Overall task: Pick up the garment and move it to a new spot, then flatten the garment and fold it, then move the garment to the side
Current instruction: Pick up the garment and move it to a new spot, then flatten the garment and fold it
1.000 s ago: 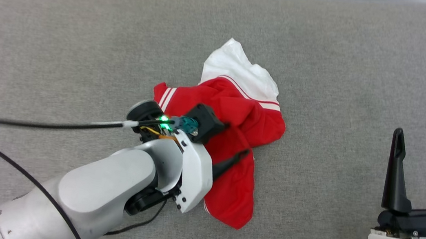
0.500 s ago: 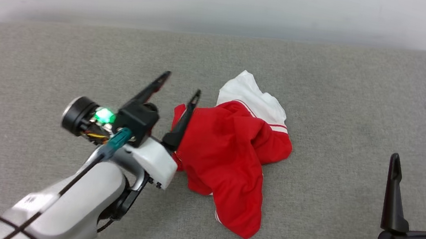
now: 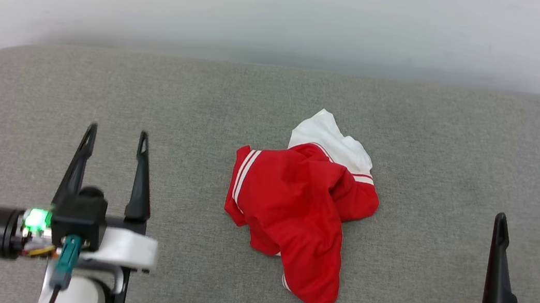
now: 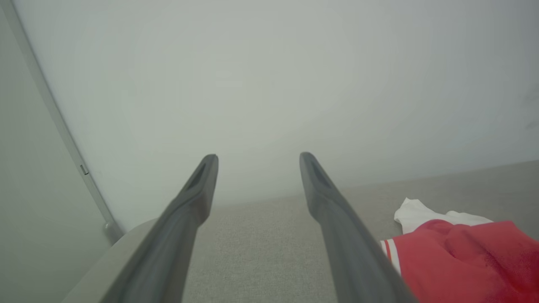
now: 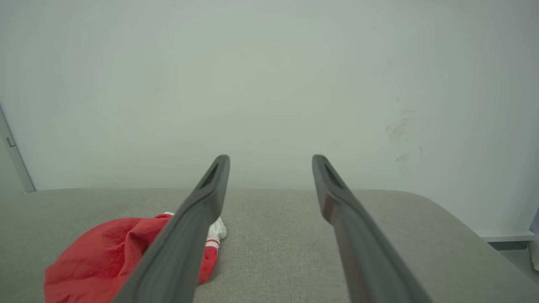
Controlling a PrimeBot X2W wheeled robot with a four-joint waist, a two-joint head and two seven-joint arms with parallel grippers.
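head view: garment [image 3: 301, 213] crumpled mid grey padded surface [image 3: 202, 111], between left claw [image 3: 118, 130] and right claw [image 3: 525, 218], both wide open, empty, well apart from it. left wrist view: garment lower right. right wrist view: garment lower left. likely pick-up or flatten start; next needs an edge or sleeve pinch.

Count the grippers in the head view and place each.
2. The left gripper is at lower left, open, apart from the garment; the right gripper is at lower right, open.
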